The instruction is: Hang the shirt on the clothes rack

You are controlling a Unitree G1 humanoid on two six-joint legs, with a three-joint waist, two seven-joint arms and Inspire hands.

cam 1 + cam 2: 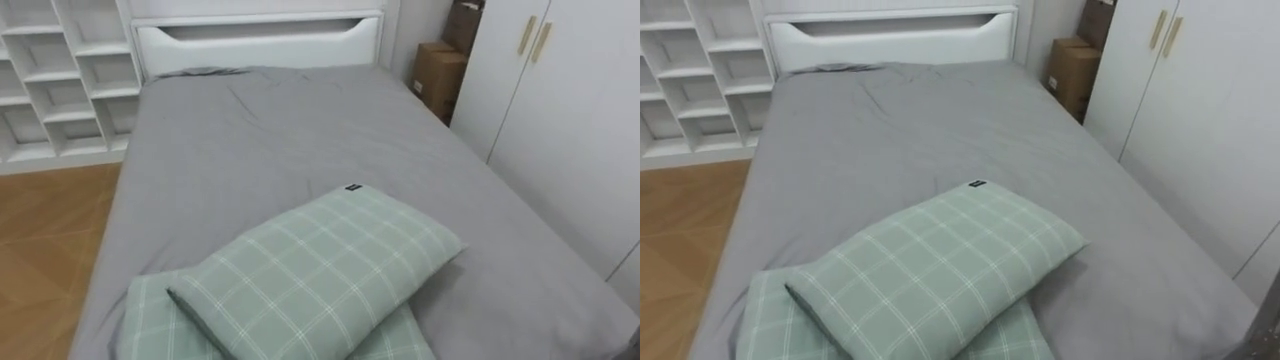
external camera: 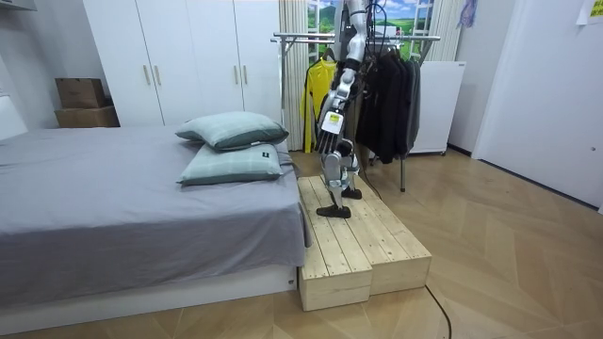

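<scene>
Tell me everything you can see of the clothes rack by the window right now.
The clothes rack is a slim metal frame, upright, with a horizontal top rail, standing on the wooden floor before the window, behind the robot. A yellow garment hangs near the rack's left end in the room view; dark garments crowd the rest. Its feet are mostly hidden.

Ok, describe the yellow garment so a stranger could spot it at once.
Find the white wardrobe along the far wall; a metal rack stands just to its right in the room view. The yellow garment hangs at the rack's end nearest the wardrobe, the one bright piece beside a row of dark clothes.
</scene>
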